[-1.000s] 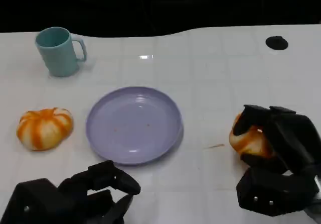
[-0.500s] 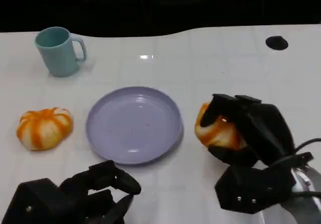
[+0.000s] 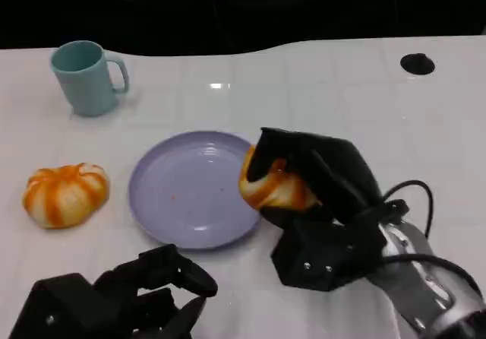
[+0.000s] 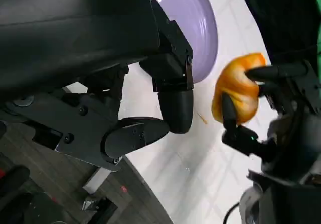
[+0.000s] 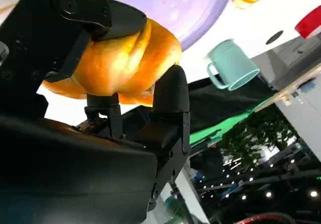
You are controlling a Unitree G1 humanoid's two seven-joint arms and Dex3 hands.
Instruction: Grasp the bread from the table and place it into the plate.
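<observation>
Bread [image 3: 272, 187] sits in my right robot hand [image 3: 315, 202], and much of the loaf is hidden from the head view behind the black fingers wrapped over its top and far side. From there I cannot tell whether it is lifted clear of the plate [image 3: 190, 194]; it overlaps the plate's right rim. On my right wrist view the fingers [image 5: 100, 18] clamp the orange crust from above and another presses it from below, so the loaf is firmly gripped.

My left robot hand [image 3: 144, 293] is cut off at the lower edge of the head view. It holds nothing, its fingers closed together, low over the white surface [image 3: 342, 103] near the plate's front rim.

A second orange loaf [image 3: 64, 194] lies on the surface left of the plate, apart from it. A teal mug [image 3: 85, 77] stands upright further back on the left.
</observation>
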